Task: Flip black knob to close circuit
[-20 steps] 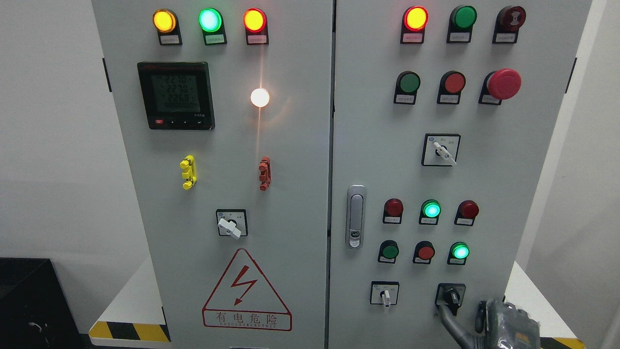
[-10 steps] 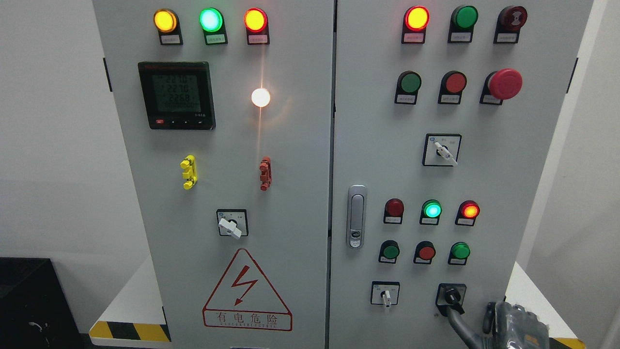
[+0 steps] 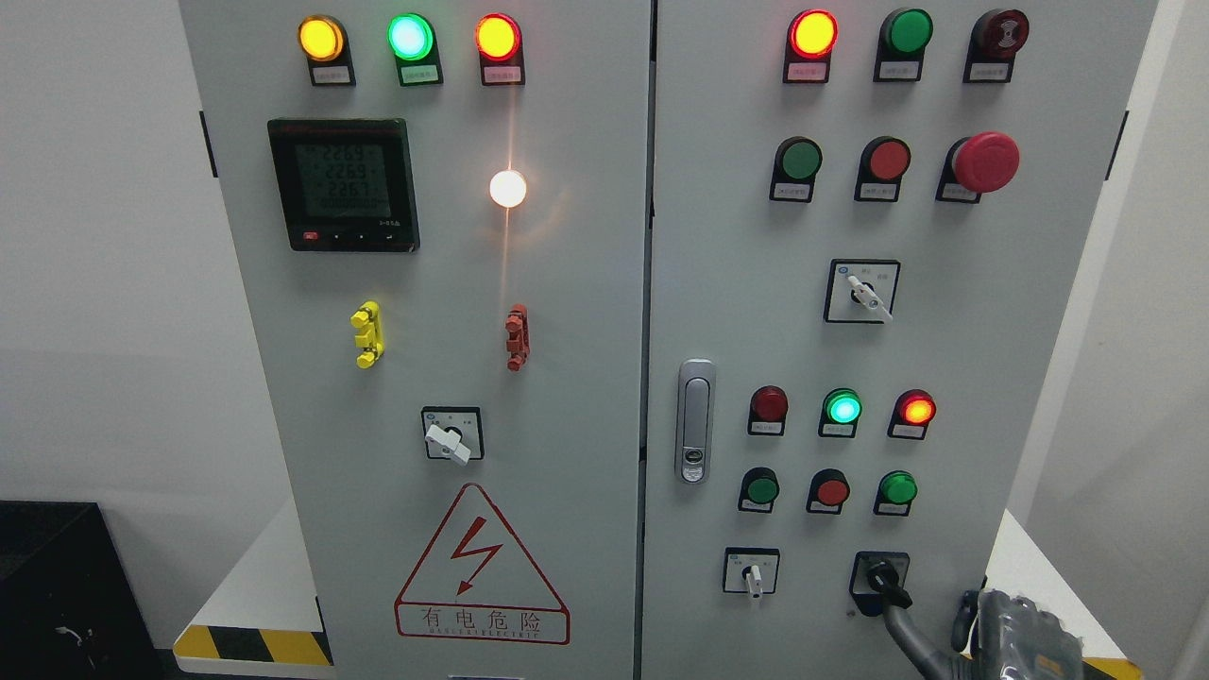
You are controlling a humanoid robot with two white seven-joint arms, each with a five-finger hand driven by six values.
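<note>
The black knob [image 3: 885,580] sits on a black plate at the bottom right of the grey cabinet's right door [image 3: 756,312], its lever pointing down and to the right. My right hand [image 3: 930,619] shows at the lower right edge, open. One dark finger [image 3: 905,631] stretches up to just under the lever's tip, and the grey palm [image 3: 1015,642] lies further right. Whether the finger touches the knob I cannot tell. Above the knob, a red lamp [image 3: 916,409] and a green lamp [image 3: 842,408] glow. The green button [image 3: 896,489] is dark.
A white selector switch [image 3: 752,573] sits left of the black knob, and another one [image 3: 864,293] sits higher up. A metal door latch [image 3: 695,420] is at the door's left edge. A red mushroom stop button [image 3: 985,161] sticks out at the upper right. A white base with hazard stripes [image 3: 255,647] is below.
The knob's lever swung from pointing down to down-right. The right red lamp came on and the lower right green button went dark. My right hand drifted right and lower.
</note>
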